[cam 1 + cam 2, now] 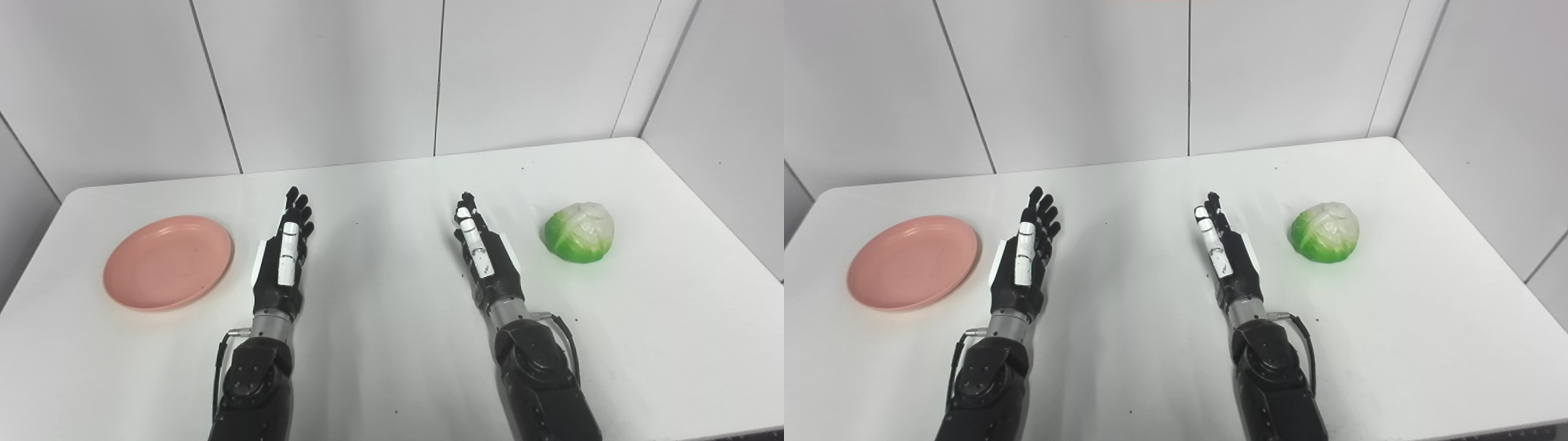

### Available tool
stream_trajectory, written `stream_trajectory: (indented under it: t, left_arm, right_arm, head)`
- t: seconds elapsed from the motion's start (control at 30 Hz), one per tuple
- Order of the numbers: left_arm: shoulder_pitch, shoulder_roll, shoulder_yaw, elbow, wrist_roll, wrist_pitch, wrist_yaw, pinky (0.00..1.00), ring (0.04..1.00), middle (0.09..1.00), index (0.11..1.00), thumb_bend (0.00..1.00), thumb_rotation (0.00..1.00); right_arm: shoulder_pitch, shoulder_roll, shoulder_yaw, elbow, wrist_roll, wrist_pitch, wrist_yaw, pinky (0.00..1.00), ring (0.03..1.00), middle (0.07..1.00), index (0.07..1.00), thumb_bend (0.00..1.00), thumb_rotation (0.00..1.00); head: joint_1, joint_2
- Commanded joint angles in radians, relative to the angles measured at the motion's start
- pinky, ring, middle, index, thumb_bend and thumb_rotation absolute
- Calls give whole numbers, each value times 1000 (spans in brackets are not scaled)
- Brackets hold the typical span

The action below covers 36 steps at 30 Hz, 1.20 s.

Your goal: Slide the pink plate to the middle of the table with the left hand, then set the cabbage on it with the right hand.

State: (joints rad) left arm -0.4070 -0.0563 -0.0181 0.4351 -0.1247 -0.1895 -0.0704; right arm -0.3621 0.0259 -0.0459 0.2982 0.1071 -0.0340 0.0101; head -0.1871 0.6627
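The pink plate (pixel 168 261) lies flat on the left side of the white table (pixel 392 196). The green and white cabbage (pixel 580 232) sits on the right side. My left hand (pixel 286 257) is open and empty, fingers stretched forward, just right of the plate and apart from it. My right hand (pixel 484 254) is open and empty, fingers stretched forward, a short way left of the cabbage and not touching it. The same scene shows in the right eye view: plate (pixel 913 261), cabbage (pixel 1325 232), left hand (pixel 1025 263), right hand (pixel 1228 257).
White wall panels (pixel 331 79) stand right behind the table's far edge, and a side wall (pixel 723 116) runs along its right. The table top between my two hands is bare, with a few small dark specks.
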Motion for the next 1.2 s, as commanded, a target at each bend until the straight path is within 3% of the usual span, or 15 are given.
stream_trajectory:
  t: [0.0,0.07,0.2,0.27,0.33,0.37,0.4,0.53,0.63,0.7,0.9,1.0,1.1,1.13,1.17]
  left_arm:
    - [-8,-4,3,-22,-6,6,-11,979,1000,1000,1000,718,1000]
    - [-7,-8,2,-39,4,36,3,997,1000,1000,1000,712,1000]
    - [-13,-9,6,-15,-6,-10,-13,1000,1000,1000,1000,686,1000]
    - [-13,-15,8,-34,-3,35,1,1000,1000,1000,1000,716,1000]
    - [-7,-23,8,-47,5,39,13,1000,1000,1000,1000,711,1000]
    - [-3,-27,11,-39,-7,17,3,965,1000,1000,1000,701,1000]
    - [0,-30,14,-34,-19,4,-3,842,1000,1000,1000,711,1000]
    - [1,-41,25,-44,-28,24,2,823,1000,1000,1000,734,1000]
    - [2,-32,13,-57,8,38,16,905,1000,1000,1000,705,1000]
    - [1,-31,16,-34,6,-2,7,977,1000,1000,1000,702,1000]
    - [-1,-25,8,-71,27,72,17,1000,1000,1000,1000,721,1000]
    - [-3,-23,7,-104,23,111,11,1000,1000,1000,1000,753,1000]
    - [-13,-23,14,-196,-6,168,-3,1000,1000,1000,1000,759,1000]
    - [-22,-19,15,-231,-8,198,-2,1000,1000,1000,1000,753,1000]
    - [-34,-11,16,-253,-14,225,-7,1000,1000,1000,1000,758,1000]
  right_arm:
    - [-38,3,1,-31,5,-33,9,1000,1000,1000,1000,638,869]
    - [-37,5,-1,-35,8,-37,6,1000,1000,1000,1000,645,856]
    - [-33,0,2,-43,4,-31,9,1000,1000,1000,1000,639,868]
    - [-31,-1,2,-48,1,-29,6,1000,1000,1000,1000,644,866]
    - [-29,1,-1,-50,-1,-31,1,1000,1000,1000,1000,636,861]
    - [-28,3,-2,-52,1,-31,1,1000,1000,1000,1000,632,863]
    - [-27,3,-2,-54,3,-31,2,1000,1000,1000,1000,628,863]
    - [-24,-2,2,-57,-7,-32,1,1000,1000,1000,1000,636,873]
    - [-23,-3,2,-59,-5,-32,4,1000,1000,1000,1000,632,876]
    - [-24,-3,2,-60,-3,-28,6,1000,1000,1000,1000,630,880]
    - [-24,-3,3,-61,-6,-25,5,1000,1000,1000,1000,631,872]
    - [-22,-7,3,-58,-8,-29,6,1000,1000,1000,1000,636,875]
    - [-23,-13,-2,-43,-1,-41,11,1000,1000,1000,1000,669,862]
    - [-22,-15,-4,-42,2,-38,12,1000,1000,1000,1000,687,859]
    - [-21,-19,-7,-42,9,-32,17,1000,1000,1000,1000,691,856]
  head:
    - [0,-1]
    - [-2,1]
    - [-9,1]
    - [-11,0]
    - [-11,0]
    - [-11,2]
    - [-10,5]
    - [-8,8]
    - [-8,8]
    - [-9,7]
    - [-9,7]
    - [31,1]
    - [127,-24]
    - [127,-24]
    - [183,-42]
